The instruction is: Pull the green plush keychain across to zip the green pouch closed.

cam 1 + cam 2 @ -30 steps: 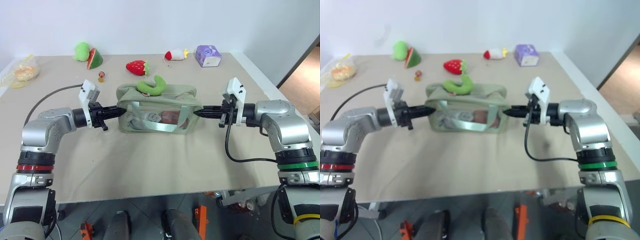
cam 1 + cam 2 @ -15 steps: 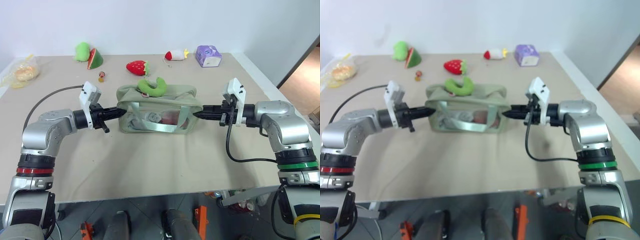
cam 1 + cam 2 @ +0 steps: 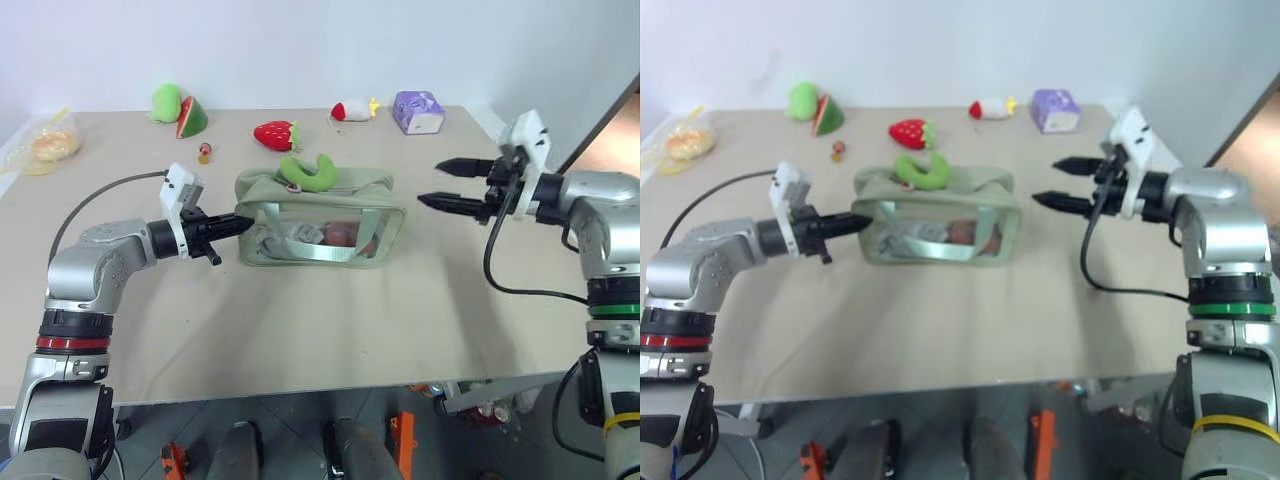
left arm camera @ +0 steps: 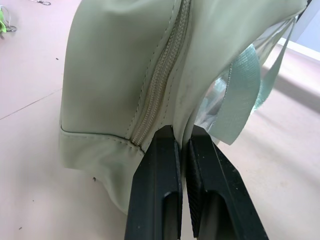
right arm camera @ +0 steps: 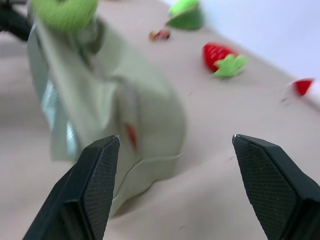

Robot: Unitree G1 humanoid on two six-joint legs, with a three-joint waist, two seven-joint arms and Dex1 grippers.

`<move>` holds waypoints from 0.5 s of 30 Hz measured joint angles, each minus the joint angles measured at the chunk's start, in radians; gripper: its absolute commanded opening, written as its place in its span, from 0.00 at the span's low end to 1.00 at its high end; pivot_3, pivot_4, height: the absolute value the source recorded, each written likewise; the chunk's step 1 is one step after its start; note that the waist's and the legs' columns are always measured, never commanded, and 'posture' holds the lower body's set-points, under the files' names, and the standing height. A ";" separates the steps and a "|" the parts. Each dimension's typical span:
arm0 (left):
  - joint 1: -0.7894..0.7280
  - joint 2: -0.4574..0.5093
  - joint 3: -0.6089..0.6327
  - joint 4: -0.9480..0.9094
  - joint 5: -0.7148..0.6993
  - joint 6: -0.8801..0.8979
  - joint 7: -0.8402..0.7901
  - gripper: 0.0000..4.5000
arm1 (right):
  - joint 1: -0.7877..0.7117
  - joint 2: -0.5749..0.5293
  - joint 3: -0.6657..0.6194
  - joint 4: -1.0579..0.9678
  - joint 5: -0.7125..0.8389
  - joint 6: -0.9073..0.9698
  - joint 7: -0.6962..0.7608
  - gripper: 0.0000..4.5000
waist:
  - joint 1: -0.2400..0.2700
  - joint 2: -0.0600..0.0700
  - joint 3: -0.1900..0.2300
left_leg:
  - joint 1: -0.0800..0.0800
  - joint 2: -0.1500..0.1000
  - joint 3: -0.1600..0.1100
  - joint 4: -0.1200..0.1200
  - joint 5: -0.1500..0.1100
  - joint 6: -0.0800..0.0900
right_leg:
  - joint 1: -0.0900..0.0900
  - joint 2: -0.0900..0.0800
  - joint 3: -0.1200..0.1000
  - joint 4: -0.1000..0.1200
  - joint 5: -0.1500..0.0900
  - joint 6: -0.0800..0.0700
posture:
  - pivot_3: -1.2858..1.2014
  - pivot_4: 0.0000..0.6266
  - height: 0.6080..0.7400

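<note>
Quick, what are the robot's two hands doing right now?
Left gripper: closed, pinching the end of the green pouch.
Right gripper: open, holding nothing.

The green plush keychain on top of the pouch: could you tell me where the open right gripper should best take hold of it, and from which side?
Probably the raised, curled end of the green plush keychain, approached from the right and above. It stands proud of the green pouch, and the right gripper is open and clear of the pouch on that side. The left gripper holds the pouch's left end, steadying it for the pull.

Left hand (image 3: 237, 226) pinching green pouch (image 3: 320, 222) end, right hand (image 3: 447, 184) spread apart, green plush keychain (image 3: 308, 174) on top
</note>
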 measured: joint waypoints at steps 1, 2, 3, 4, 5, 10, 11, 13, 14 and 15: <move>0.001 0.000 0.001 -0.001 0.000 0.000 0.003 0.00 | -0.031 0.020 -0.013 -0.002 0.020 0.004 -0.009 0.83 | 0.000 0.000 0.000 | 0.000 0.000 0.000 0.000 0.000 0.000 | 0.000 0.000 0.000 0.000 0.000 0.000 | 0.52 0.24 1.00; 0.002 0.000 0.001 -0.001 0.000 0.000 0.004 0.00 | -0.050 0.038 -0.016 -0.021 0.037 0.009 -0.008 0.83 | 0.000 0.000 0.000 | 0.001 0.000 0.000 0.000 0.000 0.000 | 0.001 0.001 0.000 0.000 0.000 0.000 | 0.52 0.24 1.00; 0.003 -0.002 0.000 -0.003 -0.001 0.000 0.004 0.00 | -0.063 0.059 -0.015 -0.050 0.055 0.013 -0.004 0.83 | 0.000 0.000 0.000 | 0.001 0.000 -0.001 -0.001 0.000 0.000 | 0.001 0.001 0.000 0.000 0.000 0.000 | 0.52 0.24 1.00; 0.004 -0.004 -0.001 -0.006 -0.002 0.000 0.004 0.00 | -0.067 0.075 -0.008 -0.075 0.065 0.017 -0.001 0.83 | 0.001 0.000 0.000 | 0.001 0.000 -0.001 -0.001 0.000 0.000 | 0.001 0.001 0.000 0.000 0.000 0.000 | 0.52 0.24 1.00; 0.008 -0.004 -0.001 -0.010 -0.005 0.001 0.003 0.00 | -0.070 0.098 0.006 -0.096 0.066 0.024 -0.003 0.83 | 0.001 0.000 0.000 | 0.001 0.000 -0.001 -0.001 0.000 0.000 | 0.001 0.001 0.000 0.000 0.000 0.000 | 0.52 0.24 1.00; 0.010 -0.007 -0.002 -0.018 -0.012 0.002 0.006 0.00 | -0.088 0.226 0.153 -0.134 0.030 0.035 -0.012 0.83 | 0.004 0.000 0.000 | -0.001 0.000 -0.001 0.000 0.000 0.000 | 0.000 0.001 0.000 0.000 0.001 0.000 | 0.52 0.24 1.00; 0.010 -0.008 -0.002 -0.019 -0.013 0.002 0.006 0.00 | -0.103 0.239 0.167 -0.133 0.020 0.033 -0.014 0.83 | 0.005 0.000 0.000 | -0.002 0.000 -0.001 0.000 0.000 0.000 | -0.001 0.001 0.000 0.000 0.001 0.001 | 0.52 0.24 1.00; 0.010 -0.008 -0.002 -0.019 -0.015 0.002 0.006 0.00 | -0.141 0.254 0.184 -0.125 0.002 0.022 -0.021 0.83 | 0.005 0.000 0.000 | -0.002 0.000 -0.001 0.000 0.000 0.000 | -0.001 0.000 0.000 0.000 0.000 0.001 | 0.52 0.24 1.00; 0.010 -0.008 -0.002 -0.019 -0.015 0.002 0.006 0.00 | -0.159 0.263 0.187 -0.122 -0.008 0.014 -0.025 0.83 | 0.005 0.000 0.000 | -0.002 0.000 -0.001 0.000 0.000 0.000 | -0.001 0.001 0.000 0.000 0.000 0.001 | 0.52 0.24 1.00; 0.010 -0.008 -0.002 -0.019 -0.015 0.002 0.006 0.00 | -0.164 0.266 0.188 -0.121 -0.010 0.011 -0.025 0.83 | 0.005 0.000 0.000 | -0.002 0.000 -0.001 -0.001 0.000 0.000 | -0.001 0.001 0.000 0.000 0.000 0.000 | 0.52 0.24 1.00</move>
